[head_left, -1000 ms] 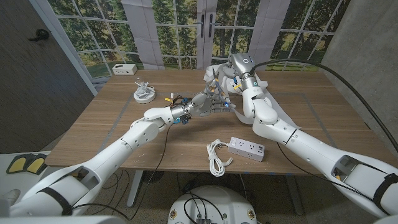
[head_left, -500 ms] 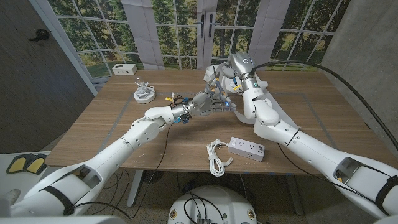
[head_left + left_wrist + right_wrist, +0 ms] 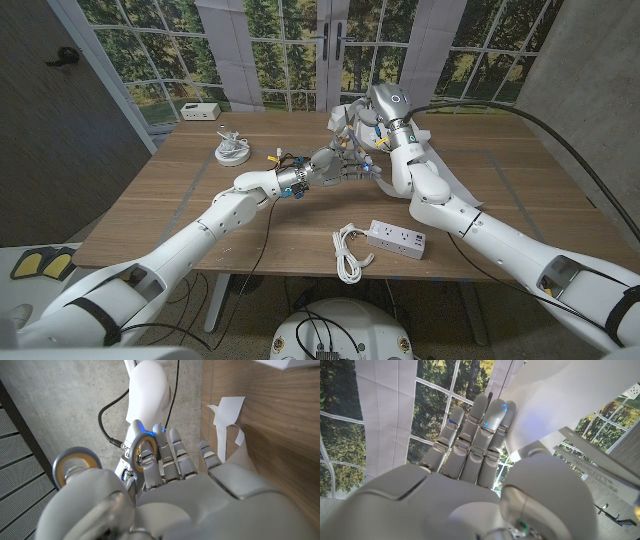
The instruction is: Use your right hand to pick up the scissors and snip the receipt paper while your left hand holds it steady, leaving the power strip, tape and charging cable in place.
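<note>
The scissors' two grey loops with orange lining [image 3: 145,452] sit at the thumb and first finger of my left hand [image 3: 175,475], which holds them off the table with its other fingers straight. In the head view this left hand [image 3: 335,165] is at mid-table. The white receipt paper [image 3: 378,182] trails over the wood beside it and curls past the fingertips [image 3: 227,415]. My right hand [image 3: 350,118] is raised just behind. Plain white receipt paper [image 3: 592,462] comes out from between its thumb and straight fingers [image 3: 475,435]. The scissors' blades rise towards my right hand.
A white power strip [image 3: 397,238] lies near the front edge with its coiled cord [image 3: 347,252] to its left. A coiled white charging cable [image 3: 232,152] sits at the back left. A small white box [image 3: 200,110] stands on the table's back left corner.
</note>
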Available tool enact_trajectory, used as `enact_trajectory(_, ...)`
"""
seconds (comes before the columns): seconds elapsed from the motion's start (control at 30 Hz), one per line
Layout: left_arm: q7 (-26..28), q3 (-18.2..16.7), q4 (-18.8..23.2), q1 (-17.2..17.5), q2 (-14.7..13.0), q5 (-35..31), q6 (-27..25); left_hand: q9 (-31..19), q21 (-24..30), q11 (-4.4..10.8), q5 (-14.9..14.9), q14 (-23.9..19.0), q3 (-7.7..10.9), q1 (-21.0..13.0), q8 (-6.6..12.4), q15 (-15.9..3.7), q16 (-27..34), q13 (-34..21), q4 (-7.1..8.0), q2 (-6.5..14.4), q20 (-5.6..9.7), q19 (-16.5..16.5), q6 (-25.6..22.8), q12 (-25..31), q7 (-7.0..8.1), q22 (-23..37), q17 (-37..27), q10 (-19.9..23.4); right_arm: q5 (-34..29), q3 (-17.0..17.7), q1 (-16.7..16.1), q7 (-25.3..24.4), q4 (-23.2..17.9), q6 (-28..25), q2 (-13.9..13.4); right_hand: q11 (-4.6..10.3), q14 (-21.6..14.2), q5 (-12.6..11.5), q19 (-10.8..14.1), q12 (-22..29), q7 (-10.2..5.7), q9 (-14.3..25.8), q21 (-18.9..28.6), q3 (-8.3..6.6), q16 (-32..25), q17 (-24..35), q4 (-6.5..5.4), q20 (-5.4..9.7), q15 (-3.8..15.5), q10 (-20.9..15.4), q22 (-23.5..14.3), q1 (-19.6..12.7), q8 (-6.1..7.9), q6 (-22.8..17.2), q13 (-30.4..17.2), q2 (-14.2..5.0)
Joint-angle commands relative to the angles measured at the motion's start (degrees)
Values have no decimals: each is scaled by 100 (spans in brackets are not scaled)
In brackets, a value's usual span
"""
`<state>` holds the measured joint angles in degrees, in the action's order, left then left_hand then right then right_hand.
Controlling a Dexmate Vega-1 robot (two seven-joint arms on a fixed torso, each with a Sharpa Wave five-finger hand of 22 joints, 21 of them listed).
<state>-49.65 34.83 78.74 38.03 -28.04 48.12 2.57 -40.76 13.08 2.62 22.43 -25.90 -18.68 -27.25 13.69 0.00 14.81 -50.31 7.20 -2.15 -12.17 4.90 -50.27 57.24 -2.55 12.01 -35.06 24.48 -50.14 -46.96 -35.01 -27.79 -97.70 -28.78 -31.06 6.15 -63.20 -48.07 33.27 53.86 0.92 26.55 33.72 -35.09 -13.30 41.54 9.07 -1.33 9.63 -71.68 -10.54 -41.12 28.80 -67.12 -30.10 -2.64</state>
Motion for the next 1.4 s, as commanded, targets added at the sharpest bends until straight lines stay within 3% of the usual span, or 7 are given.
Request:
enact_trajectory(0.03, -2, 9, 28, 12, -1, -15, -13, -19, -8, 42, -26, -61, -16, -23, -36, -5, -14, -2, 22, 38, -21, -11, -90, 55, -121, -2, -15, 17, -90, -36, -33, -277, 151, 162, 28, 81, -167, 94, -9, 55, 7, -7, 60, 99, -22, 72, -6, 22, 361, 152, -19, -259, -85, 155, -27, -273)
enact_trajectory(0.33, 5, -4, 39, 32, 2, 1, 7, -18, -9, 55, -27, -52, -16, -23, -42, -8, -25, -9, 25, 41, -21, -9, -94, 72, -129, -4, -17, 13, -37, 15, -115, -676, 208, 437, 31, 90, -147, 205, -20, 67, 21, -38, 65, 166, -18, 134, -13, 21, 370, 134, -18, -276, -107, 144, 38, -326)
enact_trajectory(1.4, -20, -47, -102, -11, 43, 35, 33, -25, -11, 52, -34, -59, -18, -25, -53, 0, -50, 18, 31, 34, -21, -10, -107, 104, -124, -4, -22, -4, -64, 116, -202, -741, 128, 557, -34, 90, -133, 372, -30, 161, 22, -64, 76, 233, 42, 199, -7, 21, 363, 166, -12, -289, -154, 187, 59, -365)
